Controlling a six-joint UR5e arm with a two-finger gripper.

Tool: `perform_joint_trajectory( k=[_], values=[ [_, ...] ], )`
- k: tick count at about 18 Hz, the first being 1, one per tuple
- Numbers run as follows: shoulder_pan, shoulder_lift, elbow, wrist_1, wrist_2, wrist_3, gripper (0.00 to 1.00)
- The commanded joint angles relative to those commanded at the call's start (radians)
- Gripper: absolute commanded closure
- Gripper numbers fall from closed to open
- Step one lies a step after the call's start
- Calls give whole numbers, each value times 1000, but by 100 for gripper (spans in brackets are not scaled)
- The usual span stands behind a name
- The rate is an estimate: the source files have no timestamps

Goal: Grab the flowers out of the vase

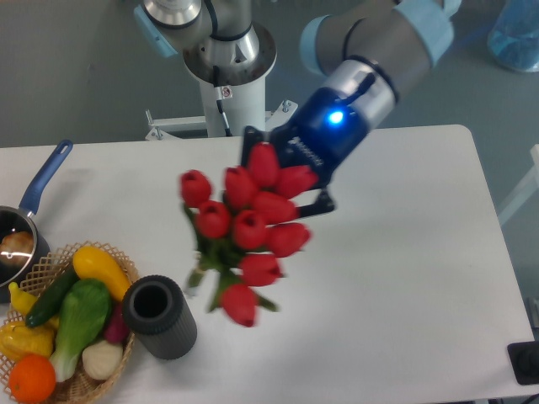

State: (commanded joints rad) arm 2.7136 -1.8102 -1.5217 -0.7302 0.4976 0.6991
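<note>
Now the flowers (246, 230) are out of the vase (159, 316) and hang in the air, just below and to the left of the end effector (282, 181). The red buds sit right in front of it, and the green stems point down and away from it. The picture is a bit blurry there, so the stem tips are hard to make out, but they look clear of the vase mouth. The end effector is pinching the bunch near the top buds; its fingers are mostly hidden behind the flowers, so the exact spot is a guess.

The vase stands upright on the white worktop (396, 278), well below and to the left of the end effector, with its dark mouth open and nothing in it. Just past it is a basket (76, 386) of vegetables and fruit, and farther left a pot with a blue handle (44, 178).

The pick-up looks almost done. All that seems left is to hold the bunch steady.
</note>
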Motion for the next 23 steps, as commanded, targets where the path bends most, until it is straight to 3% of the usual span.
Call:
perform_joint_trajectory(
  k=[3, 8, 11, 16, 19, 23],
  values=[
    [18, 5, -15, -6, 175, 95, 100],
    [106, 8, -101, -11, 255, 357, 100],
    [106, 6, -101, -14, 416, 463, 100],
    [95, -20, -92, -17, 591, 517, 100],
    [89, -46, -80, -101, 780, 616, 100],
    [83, -73, -46, -164, 889, 691, 100]
  ],
)
